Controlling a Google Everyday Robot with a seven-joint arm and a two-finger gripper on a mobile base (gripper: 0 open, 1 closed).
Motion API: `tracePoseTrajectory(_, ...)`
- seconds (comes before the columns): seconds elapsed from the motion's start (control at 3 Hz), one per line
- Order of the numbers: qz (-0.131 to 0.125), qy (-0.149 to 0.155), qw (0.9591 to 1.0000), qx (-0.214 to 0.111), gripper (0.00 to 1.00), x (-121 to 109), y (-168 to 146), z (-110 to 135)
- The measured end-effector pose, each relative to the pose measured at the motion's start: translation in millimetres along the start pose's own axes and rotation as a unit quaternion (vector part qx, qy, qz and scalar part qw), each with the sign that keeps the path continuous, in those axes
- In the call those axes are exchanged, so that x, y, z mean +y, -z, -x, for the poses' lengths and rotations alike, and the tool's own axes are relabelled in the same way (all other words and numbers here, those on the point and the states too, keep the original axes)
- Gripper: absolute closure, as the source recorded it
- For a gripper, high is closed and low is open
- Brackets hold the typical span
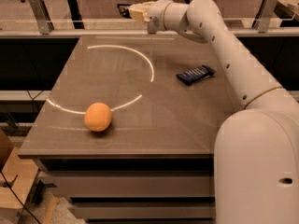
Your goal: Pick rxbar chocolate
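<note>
My gripper (132, 10) is raised above the far edge of the table, left of centre. It is shut on a small black flat bar, the rxbar chocolate (123, 10), which sticks out to the left of the fingers and hangs clear of the tabletop. Only the bar's end shows; the rest is hidden by the fingers. The arm reaches in from the lower right across the table's right side.
An orange (98, 116) lies near the front left of the brown table (140, 134). A dark blue wrapped bar (195, 74) lies at the right, close under the arm. A rail with posts (37, 13) runs behind the table.
</note>
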State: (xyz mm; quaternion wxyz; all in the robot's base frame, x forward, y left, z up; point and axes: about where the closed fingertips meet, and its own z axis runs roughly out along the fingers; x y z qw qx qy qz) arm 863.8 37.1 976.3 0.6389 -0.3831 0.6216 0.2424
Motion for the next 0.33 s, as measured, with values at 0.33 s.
tracePoseTrajectory(0.33,-0.003,-0.005,1.0000,0.008,1.00,0.7,-4.8,-9.7)
